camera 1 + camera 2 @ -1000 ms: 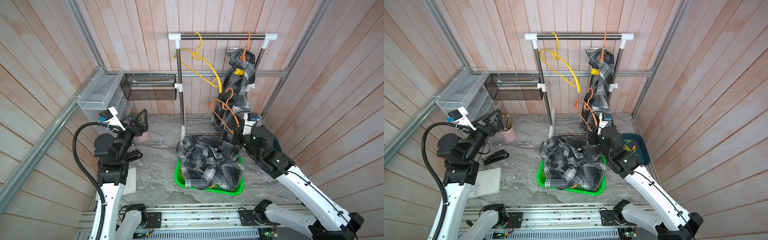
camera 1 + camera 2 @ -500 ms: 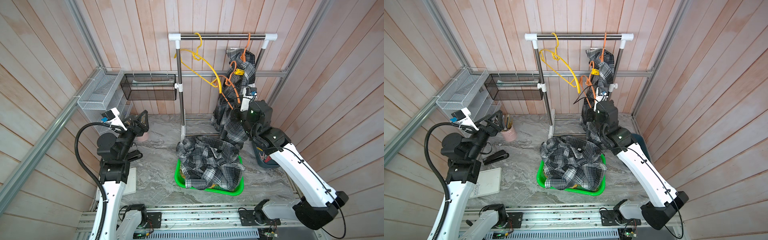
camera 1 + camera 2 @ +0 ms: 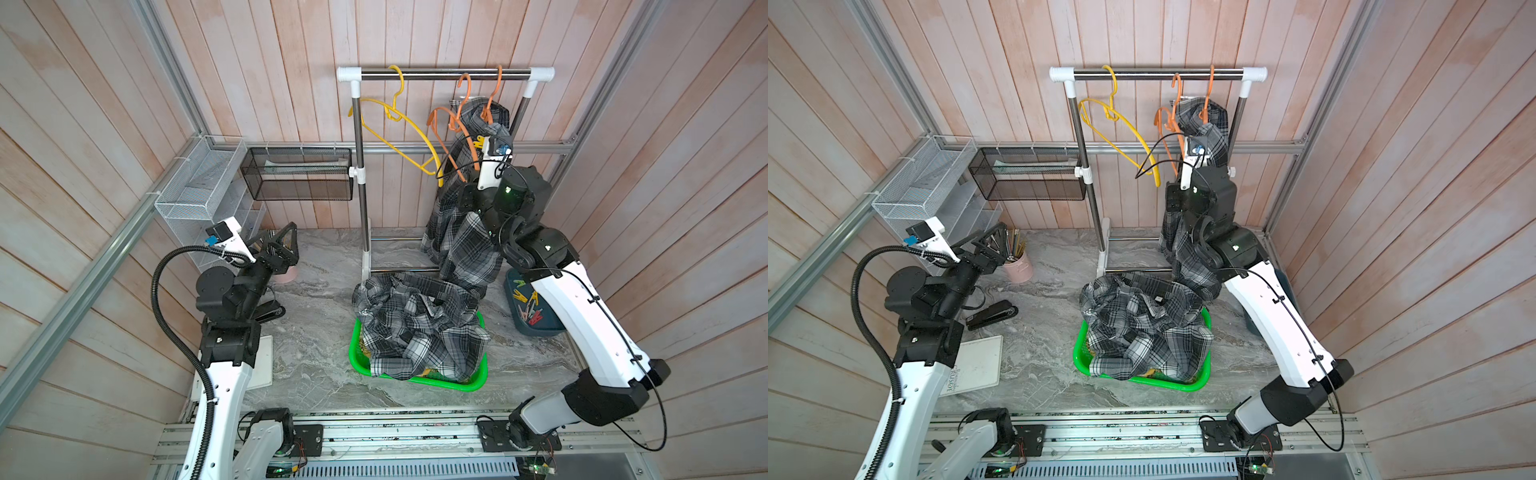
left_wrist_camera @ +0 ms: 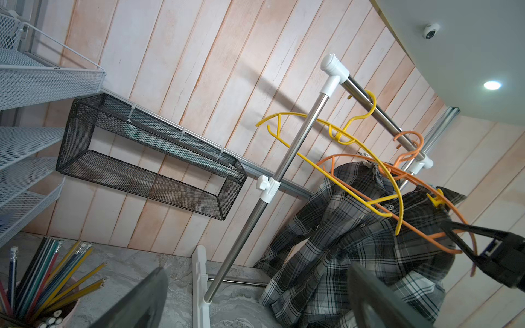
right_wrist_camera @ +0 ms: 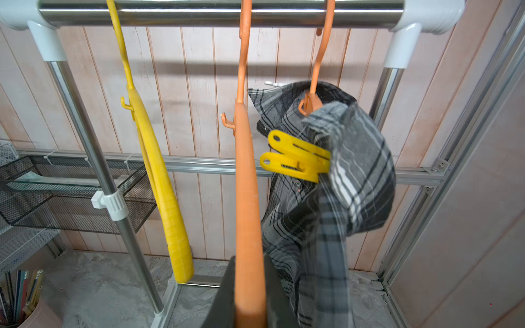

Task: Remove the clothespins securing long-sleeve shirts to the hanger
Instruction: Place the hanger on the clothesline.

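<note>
Right gripper [image 5: 249,286] clamping orange hanger [image 5: 244,170], clothespin [image 5: 295,162] clearest wrist-side

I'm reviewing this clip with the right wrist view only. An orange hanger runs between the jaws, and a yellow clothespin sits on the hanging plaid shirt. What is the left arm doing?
Observer: The left gripper stands open and empty beside the pink pencil cup, away from the rack.
Operator: Are any shirts off the rack?
Observer: Yes, a grey plaid shirt lies heaped in the green basket in front of the rack.
Operator: And loose pins?
Observer: Several clothespins lie in the dark blue bin beside the right arm.
</note>
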Robot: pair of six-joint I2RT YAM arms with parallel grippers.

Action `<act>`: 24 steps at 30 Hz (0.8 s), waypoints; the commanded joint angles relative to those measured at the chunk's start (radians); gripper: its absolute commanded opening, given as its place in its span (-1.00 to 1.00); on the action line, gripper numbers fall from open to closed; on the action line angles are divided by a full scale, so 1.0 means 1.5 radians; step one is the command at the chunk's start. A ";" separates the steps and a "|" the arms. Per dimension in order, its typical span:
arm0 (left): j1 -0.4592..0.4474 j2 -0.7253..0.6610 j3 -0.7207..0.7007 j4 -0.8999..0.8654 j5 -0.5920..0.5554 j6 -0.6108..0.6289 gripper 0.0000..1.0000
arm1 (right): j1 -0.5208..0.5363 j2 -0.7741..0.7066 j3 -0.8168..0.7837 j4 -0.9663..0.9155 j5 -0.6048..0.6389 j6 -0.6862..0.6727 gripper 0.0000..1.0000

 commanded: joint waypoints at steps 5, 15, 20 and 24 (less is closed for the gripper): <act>0.003 -0.006 -0.013 0.007 -0.008 0.013 1.00 | 0.000 0.049 0.094 0.012 -0.021 -0.039 -1.00; 0.002 -0.008 -0.015 0.006 -0.006 0.010 1.00 | 0.000 0.208 0.313 -0.091 -0.013 -0.061 -1.00; 0.003 -0.009 -0.019 0.004 -0.006 0.012 1.00 | -0.003 0.230 0.317 -0.098 -0.034 -0.040 -1.00; 0.003 -0.011 -0.022 0.005 -0.006 0.013 0.99 | -0.002 0.246 0.317 -0.108 -0.056 -0.021 -1.00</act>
